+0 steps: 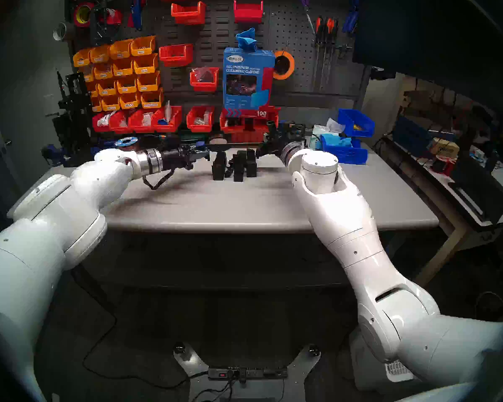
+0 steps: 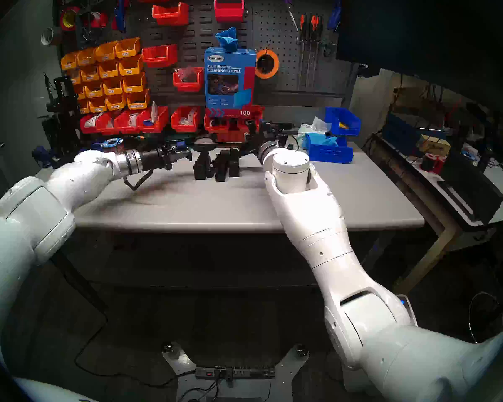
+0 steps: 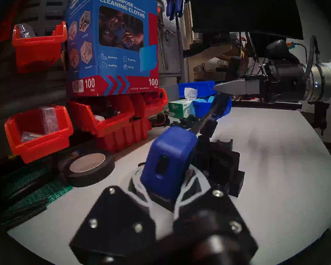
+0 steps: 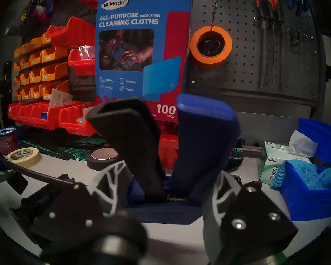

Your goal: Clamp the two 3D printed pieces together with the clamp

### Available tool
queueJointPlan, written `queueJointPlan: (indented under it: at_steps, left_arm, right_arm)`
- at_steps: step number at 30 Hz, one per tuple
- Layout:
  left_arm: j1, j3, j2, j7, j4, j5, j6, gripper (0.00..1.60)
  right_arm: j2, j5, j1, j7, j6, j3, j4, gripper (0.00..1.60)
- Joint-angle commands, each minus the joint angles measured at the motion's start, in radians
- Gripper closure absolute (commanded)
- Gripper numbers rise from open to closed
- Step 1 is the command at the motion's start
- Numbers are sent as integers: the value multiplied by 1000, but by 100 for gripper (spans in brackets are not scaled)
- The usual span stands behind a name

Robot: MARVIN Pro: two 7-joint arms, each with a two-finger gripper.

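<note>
Head views | both jaws clamped on clamp [image 3: 168,161] | printed pieces [image 1: 238,165] half-hidden beneath bar

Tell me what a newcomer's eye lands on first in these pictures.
First, the two white arms meeting over the grey table, holding the clamp between them: the left gripper is shut on its blue end jaw, the right gripper on its trigger handle. Below its bar stand the two 3D printed pieces. Behind, the blue cleaning cloths box stands out among red and yellow bins.
</note>
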Motion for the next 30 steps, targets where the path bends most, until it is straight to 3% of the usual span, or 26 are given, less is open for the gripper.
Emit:
queueJointPlan:
  at_steps: [1, 30]
  left_arm:
    - [-59, -11, -17, 26, -13, -6, -1, 160]
    - [-51, -15, -28, 85, -15, 32, 23, 160]
  right_arm:
    - [-25, -1, 58, 10, -20, -9, -11, 160]
    - [-46, -8, 100, 18, -28, -26, 69, 160]
